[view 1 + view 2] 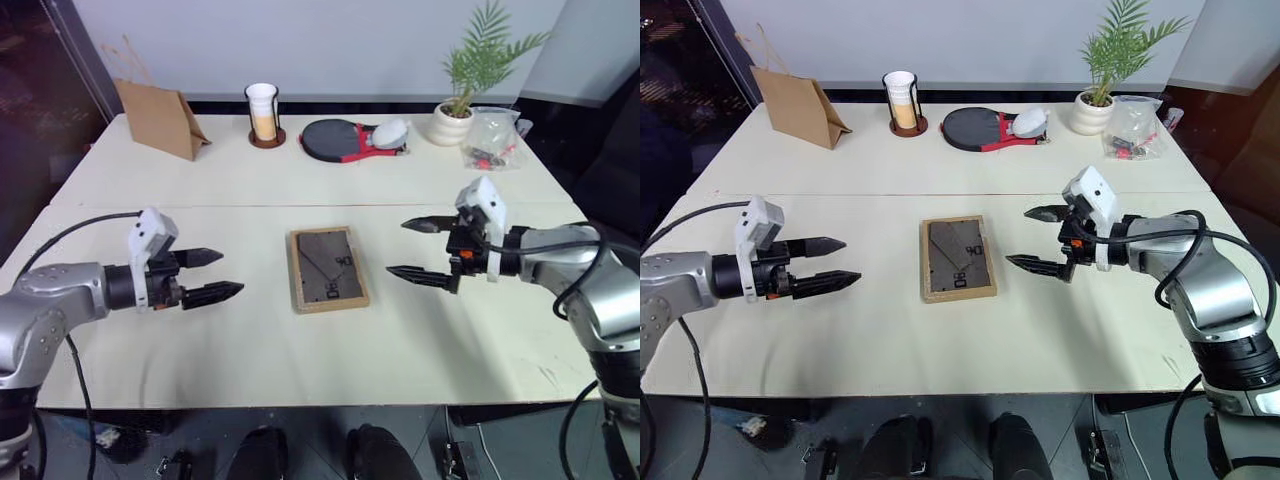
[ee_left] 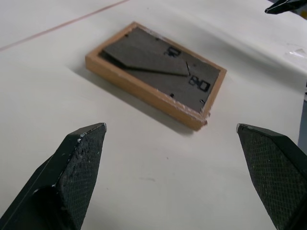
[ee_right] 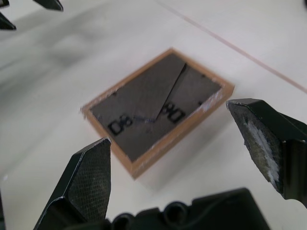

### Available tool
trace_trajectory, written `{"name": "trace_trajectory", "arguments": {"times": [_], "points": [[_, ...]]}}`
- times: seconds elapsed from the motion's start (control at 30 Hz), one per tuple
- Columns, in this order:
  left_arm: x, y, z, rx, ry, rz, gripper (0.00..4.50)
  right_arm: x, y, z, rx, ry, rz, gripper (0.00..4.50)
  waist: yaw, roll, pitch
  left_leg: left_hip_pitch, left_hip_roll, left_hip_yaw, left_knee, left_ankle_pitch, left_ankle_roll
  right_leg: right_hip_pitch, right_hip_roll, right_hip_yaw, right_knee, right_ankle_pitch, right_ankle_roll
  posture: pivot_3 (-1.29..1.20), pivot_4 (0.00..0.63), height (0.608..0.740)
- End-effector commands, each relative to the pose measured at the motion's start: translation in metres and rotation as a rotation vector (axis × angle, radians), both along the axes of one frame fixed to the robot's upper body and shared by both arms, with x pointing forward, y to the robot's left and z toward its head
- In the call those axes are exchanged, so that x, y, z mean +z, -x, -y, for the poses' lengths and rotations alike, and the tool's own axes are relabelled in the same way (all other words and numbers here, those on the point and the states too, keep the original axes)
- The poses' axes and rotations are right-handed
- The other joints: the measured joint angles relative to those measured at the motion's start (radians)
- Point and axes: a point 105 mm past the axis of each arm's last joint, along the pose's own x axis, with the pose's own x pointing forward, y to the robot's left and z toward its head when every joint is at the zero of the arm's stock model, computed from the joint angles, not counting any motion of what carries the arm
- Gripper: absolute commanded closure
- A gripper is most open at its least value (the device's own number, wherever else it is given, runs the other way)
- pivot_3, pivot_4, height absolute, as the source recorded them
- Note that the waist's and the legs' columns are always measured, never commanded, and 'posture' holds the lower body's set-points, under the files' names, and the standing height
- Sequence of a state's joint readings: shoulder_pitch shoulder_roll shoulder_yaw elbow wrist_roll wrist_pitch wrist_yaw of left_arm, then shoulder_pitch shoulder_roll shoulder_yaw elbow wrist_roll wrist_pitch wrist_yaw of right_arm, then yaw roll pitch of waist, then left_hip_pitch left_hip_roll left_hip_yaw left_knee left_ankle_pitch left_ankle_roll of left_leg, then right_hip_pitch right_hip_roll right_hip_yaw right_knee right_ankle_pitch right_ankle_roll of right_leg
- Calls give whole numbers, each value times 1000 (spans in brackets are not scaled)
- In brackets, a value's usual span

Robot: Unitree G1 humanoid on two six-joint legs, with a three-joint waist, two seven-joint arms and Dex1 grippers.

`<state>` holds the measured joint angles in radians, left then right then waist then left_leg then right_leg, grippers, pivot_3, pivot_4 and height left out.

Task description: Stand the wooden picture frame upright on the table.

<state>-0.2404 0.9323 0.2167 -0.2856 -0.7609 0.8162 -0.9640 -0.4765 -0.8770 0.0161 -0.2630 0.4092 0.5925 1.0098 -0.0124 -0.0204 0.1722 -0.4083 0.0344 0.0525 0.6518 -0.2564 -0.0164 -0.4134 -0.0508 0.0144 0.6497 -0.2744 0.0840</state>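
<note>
The wooden picture frame [image 1: 327, 268] lies flat, face down, in the middle of the table [image 1: 250, 350], its dark back and folded stand facing up; it also appears close up as the frame [image 2: 156, 74] and the frame [image 3: 156, 109]. My left gripper [image 1: 213, 275] hovers to its left, open and empty, pointing toward it. On the frame's right, my right gripper [image 1: 420, 250] is open too, pointing at it from a short gap away. Neither touches the frame.
Along the far edge stand a brown paper bag [image 1: 158, 117], a cup in a wire holder [image 1: 263, 113], a paddle with a white object [image 1: 350, 139], a potted plant [image 1: 462, 100] and a clear plastic bag [image 1: 492, 138]. A seam [image 1: 250, 206] crosses the tabletop.
</note>
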Motion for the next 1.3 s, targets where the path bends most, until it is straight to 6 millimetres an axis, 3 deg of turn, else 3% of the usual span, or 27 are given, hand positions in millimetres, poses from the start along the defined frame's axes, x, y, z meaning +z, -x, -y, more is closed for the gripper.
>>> {"name": "trace_trajectory", "arguments": {"times": [0.03, 0.33, 0.6, 0.97, 1.07, 1.3], "points": [[11, 5, 10, -52, 6, 64, 0, 11, 6, 1, 24, 25, 50, 61, 0, 0, 0, 0, 0, 0, 0, 0, 0, 0, 0, 0, 0, 0, 0, 0, 150, 740], [9, 8, 30, -127, 17, 75, 0, 11, 14, 18, -35, 54, 28, 61, 1, 0, 0, 0, 0, 0, 0, 0, 0, 0, 0, 0, 0, 0, 0, 0, 150, 740], [11, 0, 25, -122, 22, 72, 0, 7, 19, 12, -50, 35, 15, 61, -1, 0, 0, 1, -1, 0, 0, 0, 0, 0, 1, 0, 0, 0, 0, 0, 150, 740], [3, -14, 23, -53, 3, 110, 0, 10, 1, 14, -101, 17, 62, 61, 1, 0, 0, 0, -1, 0, 1, 0, 0, 0, 1, 0, 0, 0, 0, 0, 150, 740], [2, -19, 24, -34, 17, 113, 873, 9, -9, 17, -152, 4, 76, 925, 0, 0, 0, 0, -1, 0, 1, 0, 0, 1, 1, 0, 0, 0, 0, 0, 150, 740], [-12, -31, 24, 16, -22, 128, 4473, -5, -25, 4, -175, -2, 63, 4485, -1, 0, -1, 0, -1, 0, 1, 0, 0, 0, 2, 0, 0, 0, 0, 0, 150, 740]]}}
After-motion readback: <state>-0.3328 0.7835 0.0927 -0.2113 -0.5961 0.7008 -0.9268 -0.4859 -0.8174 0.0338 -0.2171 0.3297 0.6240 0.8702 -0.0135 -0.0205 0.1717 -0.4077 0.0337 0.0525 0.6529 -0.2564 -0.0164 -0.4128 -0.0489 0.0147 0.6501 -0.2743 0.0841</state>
